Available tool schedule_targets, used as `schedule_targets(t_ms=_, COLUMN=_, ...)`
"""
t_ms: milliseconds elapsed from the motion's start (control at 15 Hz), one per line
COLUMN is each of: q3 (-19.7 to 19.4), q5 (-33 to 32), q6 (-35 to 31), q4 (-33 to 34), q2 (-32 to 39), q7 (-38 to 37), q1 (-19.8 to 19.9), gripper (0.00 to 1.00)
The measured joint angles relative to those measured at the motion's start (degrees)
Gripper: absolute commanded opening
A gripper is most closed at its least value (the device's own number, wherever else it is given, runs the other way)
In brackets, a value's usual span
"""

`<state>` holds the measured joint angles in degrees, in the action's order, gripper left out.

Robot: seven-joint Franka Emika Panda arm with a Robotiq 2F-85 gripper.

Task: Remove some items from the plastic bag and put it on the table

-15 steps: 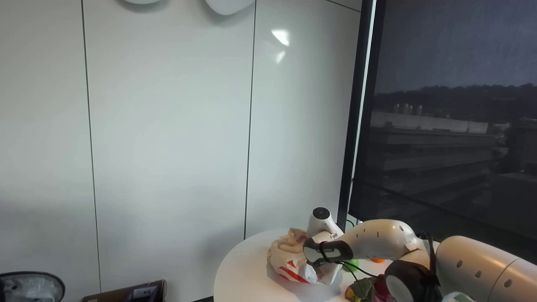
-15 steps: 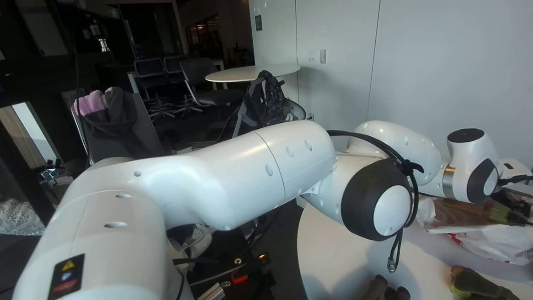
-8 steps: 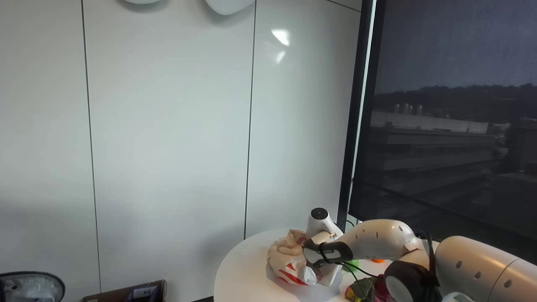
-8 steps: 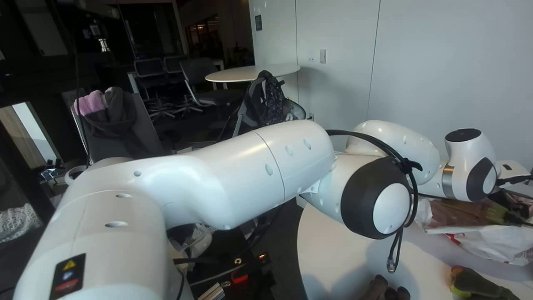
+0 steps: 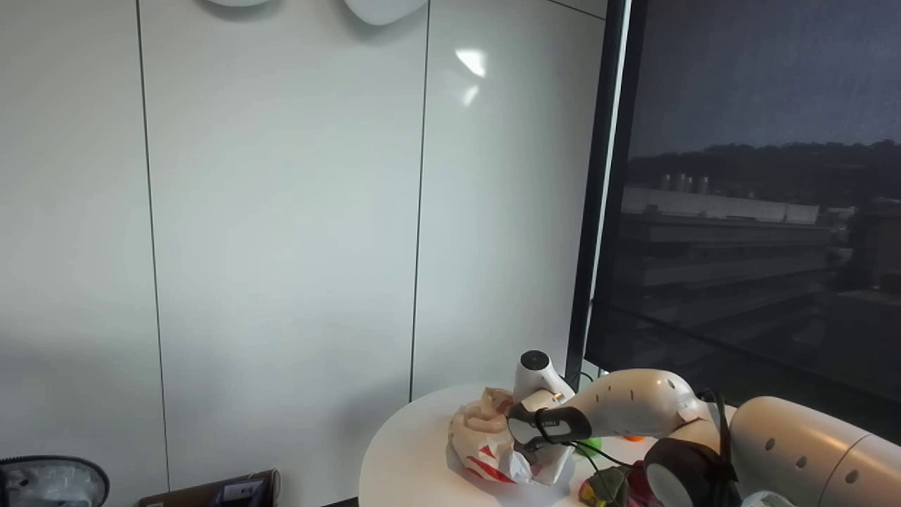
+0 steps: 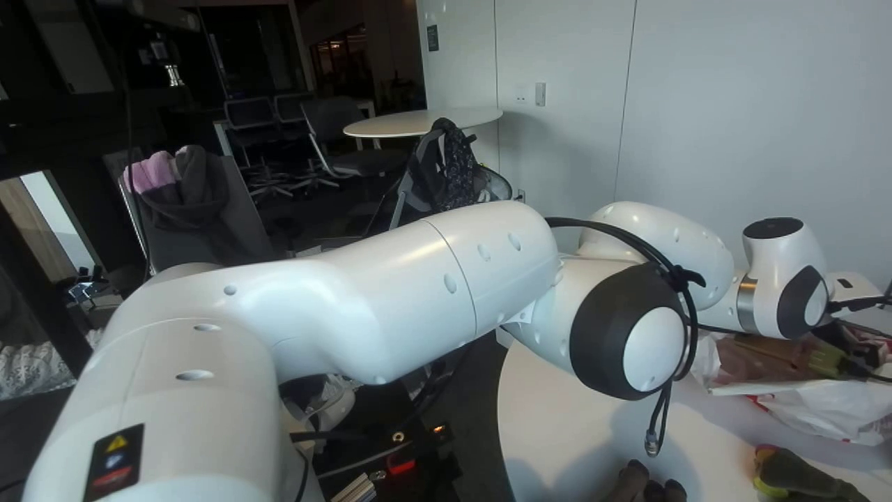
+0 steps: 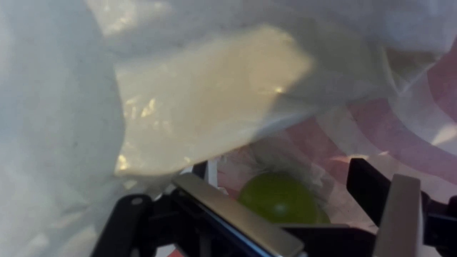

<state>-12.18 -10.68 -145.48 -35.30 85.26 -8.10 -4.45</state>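
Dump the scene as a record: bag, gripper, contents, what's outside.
container: bag, mouth open, on the table
effector: gripper, in the bag's mouth, jaws apart
contents: round green item, seen between the jaws; contact unclear
outside bag: orange item, olive item, both on the table

The white, round-edged surface (image 5: 408,458) carries a plastic bag (image 5: 486,445). A green item (image 5: 593,445) lies just beside the bag, an orange item (image 5: 634,438) farther from it, a yellow-and-dark-green item (image 5: 607,484) near it, a dark red item (image 5: 642,484) farther off.
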Motion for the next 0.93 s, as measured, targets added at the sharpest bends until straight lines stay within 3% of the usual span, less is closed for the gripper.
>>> schedule_targets(t_ms=933, q3=0.01, q5=0.00, q6=-2.04, q4=0.62, q2=-0.03, q7=-0.16, q1=-0.90, gripper=1.00)
